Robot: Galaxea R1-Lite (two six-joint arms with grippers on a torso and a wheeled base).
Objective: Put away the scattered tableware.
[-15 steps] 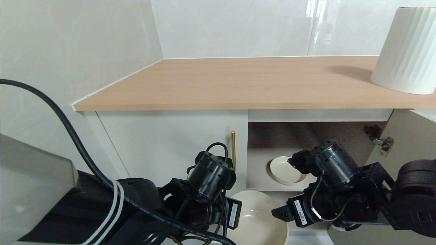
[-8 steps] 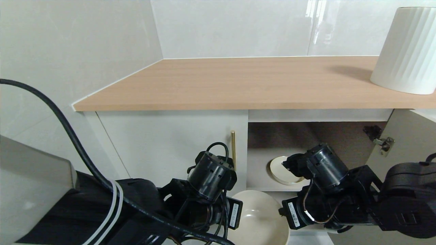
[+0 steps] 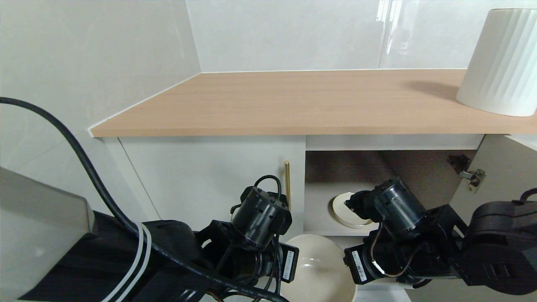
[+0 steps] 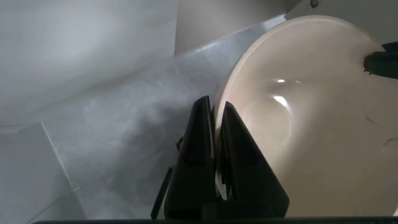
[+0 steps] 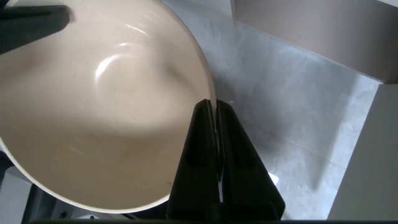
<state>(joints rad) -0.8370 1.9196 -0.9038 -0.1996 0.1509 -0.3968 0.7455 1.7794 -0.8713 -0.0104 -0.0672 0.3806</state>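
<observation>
Half the plate [image 3: 341, 210] behind right arm [image 3: 398, 207]

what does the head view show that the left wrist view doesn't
Head view adds: the wooden countertop with a white ribbed container on it, the closed cabinet door's gold handle, and the open cabinet compartment, where a small plate lies on the shelf.
Left wrist view adds: the left gripper, its fingers shut on the rim of the cream bowl, one inside and one outside.
Both: the cream bowl, held low in front of the cabinet.
</observation>
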